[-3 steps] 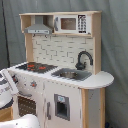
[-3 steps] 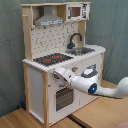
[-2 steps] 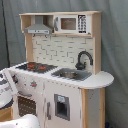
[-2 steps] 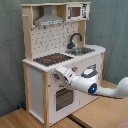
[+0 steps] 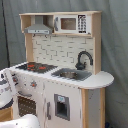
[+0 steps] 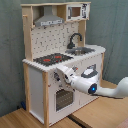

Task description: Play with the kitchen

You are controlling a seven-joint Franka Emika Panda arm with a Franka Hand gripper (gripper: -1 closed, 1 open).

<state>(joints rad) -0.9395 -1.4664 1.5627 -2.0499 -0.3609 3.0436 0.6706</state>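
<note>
Kitchen: arm at the oven front

Kitchen (image 6: 47,65) stands upright on wooden floor (image 6: 20,120), grey curtain (image 6: 112,25) behind. Hob (image 6: 50,59) beside sink (image 6: 80,50) with faucet (image 6: 75,39); hood (image 5: 38,30) and microwave (image 5: 70,23) up top. Hand (image 6: 64,76) sits against the knob panel above oven door (image 6: 62,99). Can't tell finger opening or any grasp.

**Wooden floor under the toy kitchen**

In the second exterior view we see a light wooden surface (image 6: 107,112) of boards, with a dark seam running across it near the lower middle. The kitchen (image 6: 42,95) stands directly on it, its white base panel touching the boards. In the first exterior view we make out only a small patch of that wood (image 5: 5,114) at the lower left corner.
</note>
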